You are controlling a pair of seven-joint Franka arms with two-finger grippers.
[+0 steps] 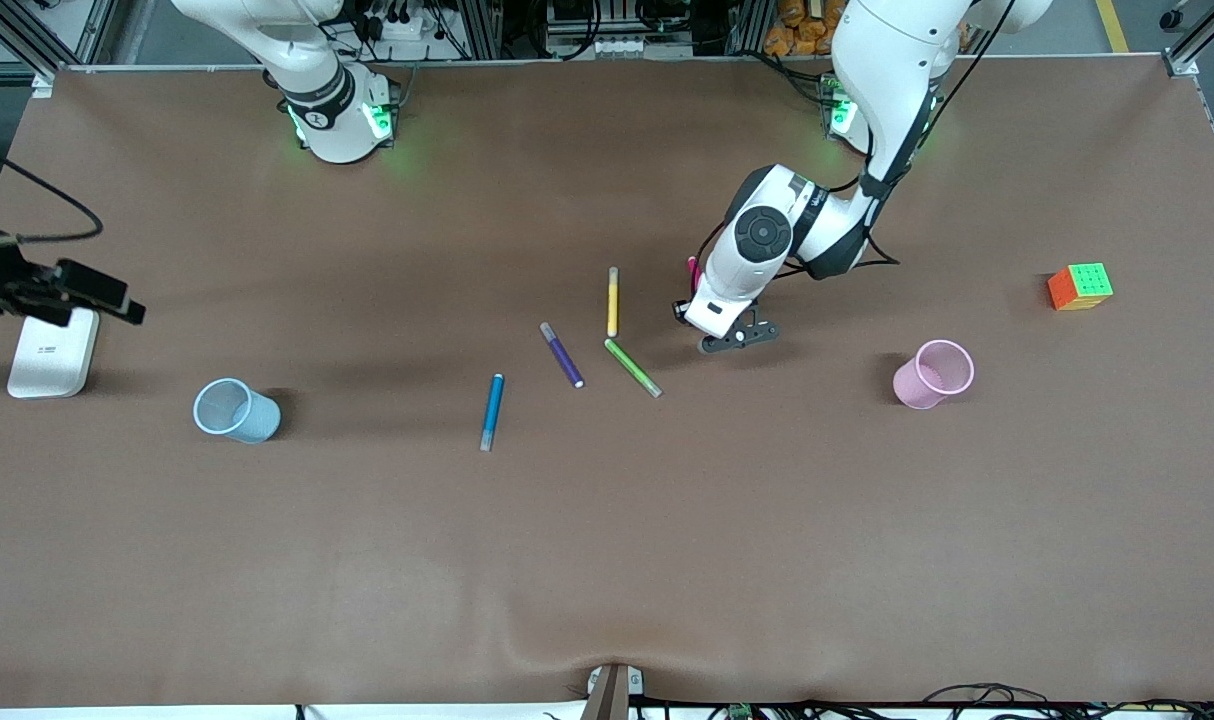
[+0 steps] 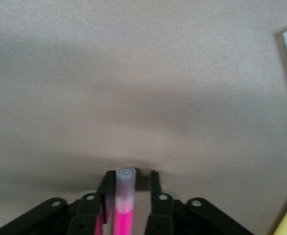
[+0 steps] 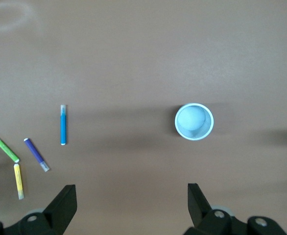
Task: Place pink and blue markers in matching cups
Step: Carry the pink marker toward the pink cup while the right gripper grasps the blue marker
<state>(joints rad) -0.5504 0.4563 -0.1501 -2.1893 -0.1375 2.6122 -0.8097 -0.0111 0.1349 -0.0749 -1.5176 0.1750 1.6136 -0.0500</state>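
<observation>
Two markers are to be sorted, and the pink one is being dealt with first. The pink marker [image 2: 123,205] is between the closing fingers of the left tool [image 1: 694,297], low over the bench [image 1: 607,560] beside the yellow marker [image 1: 613,301]. Next, a lift and a carry to the pink cup [image 1: 932,374] would probably be needed. The blue marker [image 1: 492,410] is lying untouched, well apart from the blue cup [image 1: 235,410]. The right tool [image 3: 131,205] is held spread open, moving high above the bench.
</observation>
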